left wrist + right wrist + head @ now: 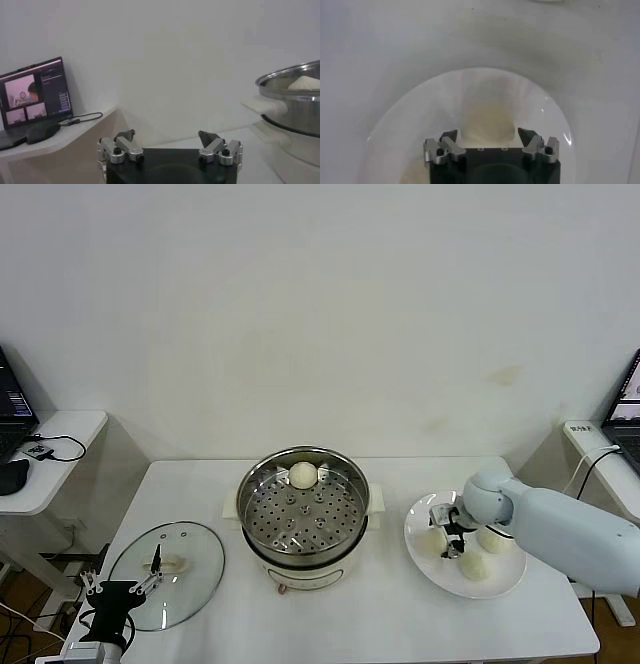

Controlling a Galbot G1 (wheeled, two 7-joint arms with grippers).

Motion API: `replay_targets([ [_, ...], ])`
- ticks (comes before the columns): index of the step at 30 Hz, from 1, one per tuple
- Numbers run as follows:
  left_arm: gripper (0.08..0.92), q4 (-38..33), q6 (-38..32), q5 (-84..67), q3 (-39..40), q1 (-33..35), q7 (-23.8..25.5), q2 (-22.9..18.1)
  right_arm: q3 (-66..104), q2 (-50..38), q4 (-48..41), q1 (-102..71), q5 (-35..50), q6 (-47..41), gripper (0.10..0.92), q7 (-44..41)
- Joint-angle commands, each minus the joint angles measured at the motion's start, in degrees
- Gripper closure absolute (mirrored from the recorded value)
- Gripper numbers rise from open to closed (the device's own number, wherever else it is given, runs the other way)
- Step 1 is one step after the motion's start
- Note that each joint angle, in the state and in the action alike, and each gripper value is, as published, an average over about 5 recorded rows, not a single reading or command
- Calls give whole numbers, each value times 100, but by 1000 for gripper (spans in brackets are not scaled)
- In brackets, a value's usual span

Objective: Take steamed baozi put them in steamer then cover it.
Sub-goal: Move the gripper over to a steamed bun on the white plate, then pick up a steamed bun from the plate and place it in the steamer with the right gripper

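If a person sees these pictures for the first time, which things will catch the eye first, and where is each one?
The shiny steamer stands at the middle of the white table, with one steamed baozi on its perforated tray near the far wall. On the robot's right, the right gripper reaches down onto a white plate among three more baozi. On the left, the glass cover lies flat on the table, with the open left gripper at its near edge.

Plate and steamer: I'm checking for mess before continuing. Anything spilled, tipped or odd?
Nothing stands out. One baozi sits in the steamer, three on the plate; the cover lies flat on the table.
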Motion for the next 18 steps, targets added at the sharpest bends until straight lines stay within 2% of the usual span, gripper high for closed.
replay_targets([
  [1, 177, 8, -6, 1, 8, -4, -2, -11, 102, 125, -163, -122, -72, -4, 357, 26],
  [9, 177, 2, -11, 2, 7, 7, -1, -14, 111, 10, -16, 91, 16, -45, 452, -67],
  [18, 177, -21, -9, -7, 12, -7, 0, 26, -73, -518, 584, 1632, 861, -258, 461, -287],
])
